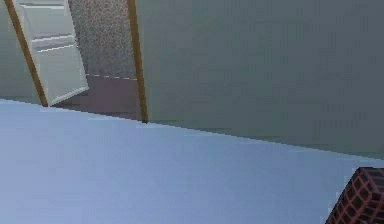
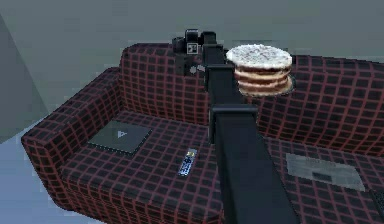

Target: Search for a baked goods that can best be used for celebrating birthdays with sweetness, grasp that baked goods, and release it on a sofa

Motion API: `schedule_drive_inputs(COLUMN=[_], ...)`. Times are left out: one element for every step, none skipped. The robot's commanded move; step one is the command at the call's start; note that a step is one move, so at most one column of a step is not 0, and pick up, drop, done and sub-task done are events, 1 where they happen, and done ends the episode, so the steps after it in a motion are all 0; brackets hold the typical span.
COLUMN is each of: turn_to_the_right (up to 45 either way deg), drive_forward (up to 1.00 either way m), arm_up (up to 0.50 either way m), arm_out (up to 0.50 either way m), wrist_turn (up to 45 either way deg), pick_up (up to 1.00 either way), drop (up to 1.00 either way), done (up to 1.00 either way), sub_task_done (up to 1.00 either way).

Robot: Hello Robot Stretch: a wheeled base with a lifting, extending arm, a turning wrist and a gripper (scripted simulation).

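the hand (image 2: 184, 50) shows at the far end of the arm (image 2: 240, 140), up in front of the back of a dark red checked sofa (image 2: 90, 100). how its fingers stand cannot be told, nor whether it holds anything, since the sofa's back lies right behind it

the cake (image 2: 258, 68), a round stack of tan layers with a pale top, sits level with the hand on the other side of the arm's tip, just beside it. i cannot tell whether it hangs free or rests against the sofa's back

below the hand, on the seat, lie a dark flat slab (image 2: 122, 137), a small blue stick-like thing (image 2: 187, 163) and, past the arm, a grey flat sheet (image 2: 322, 170). ahead of the robot are a white door (image 1: 50, 48), a grey wall (image 1: 260, 70) and pale floor (image 1: 140, 170)

as a judgement: the cake should be light but soft and crumbly, with a topping that smears and slips, so it will not bear a hard squeeze. the best hold is low on its sides, near the base where the layers are firmest, kept level. the task looks near its last step: set it low on a bare part of the seat, away from the things lying there, because a soft cushion could tip it
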Motion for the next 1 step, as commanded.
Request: schedule_drive_inputs(turn_to_the_right=[0.0], drive_forward=[0.0], arm_up=[-0.28], arm_out=[0.0], wrist_turn=[0.0], pick_up=[0.0], drop=[0.0], done=[0.0], sub_task_done=[0.0])
